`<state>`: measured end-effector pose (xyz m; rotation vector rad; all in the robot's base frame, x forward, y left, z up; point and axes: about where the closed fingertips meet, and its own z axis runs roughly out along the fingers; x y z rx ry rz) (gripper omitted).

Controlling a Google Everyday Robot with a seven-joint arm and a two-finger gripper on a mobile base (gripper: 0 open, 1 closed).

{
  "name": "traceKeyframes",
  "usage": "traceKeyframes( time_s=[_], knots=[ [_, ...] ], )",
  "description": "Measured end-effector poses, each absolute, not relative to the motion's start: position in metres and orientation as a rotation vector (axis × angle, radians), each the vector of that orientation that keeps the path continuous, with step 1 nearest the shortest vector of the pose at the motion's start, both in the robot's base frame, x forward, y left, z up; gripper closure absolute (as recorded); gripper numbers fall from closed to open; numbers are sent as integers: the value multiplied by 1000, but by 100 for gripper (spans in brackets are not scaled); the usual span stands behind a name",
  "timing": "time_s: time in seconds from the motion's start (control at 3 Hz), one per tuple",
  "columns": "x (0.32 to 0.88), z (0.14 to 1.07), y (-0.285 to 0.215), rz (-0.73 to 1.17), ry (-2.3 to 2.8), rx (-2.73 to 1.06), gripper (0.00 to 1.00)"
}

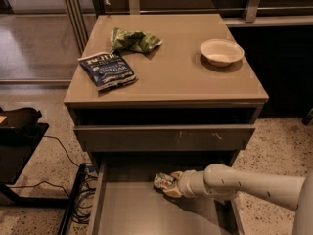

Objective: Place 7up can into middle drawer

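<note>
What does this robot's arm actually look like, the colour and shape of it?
The arm is a smooth, off-white rounded tube with a row of small dark dots along its side. It narrows to a ringed white wrist and a tan-yellow gripper, which is inside the open middle drawer against the 7up can. No loose cables show.

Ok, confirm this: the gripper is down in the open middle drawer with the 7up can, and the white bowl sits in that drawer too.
One thing is wrong. The camera view shows the white bowl on the cabinet top, right rear, not in the drawer. The gripper is indeed down in the open middle drawer with the 7up can.
</note>
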<state>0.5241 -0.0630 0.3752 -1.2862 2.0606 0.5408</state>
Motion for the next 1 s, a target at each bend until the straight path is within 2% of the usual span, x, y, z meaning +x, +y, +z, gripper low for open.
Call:
traceKeyframes(
  time_s=[0.67, 1.0],
  knots=[
    [524, 375, -63, 541, 2061, -1286, 12],
    [524, 375, -63, 541, 2061, -1286, 0]
  ],
)
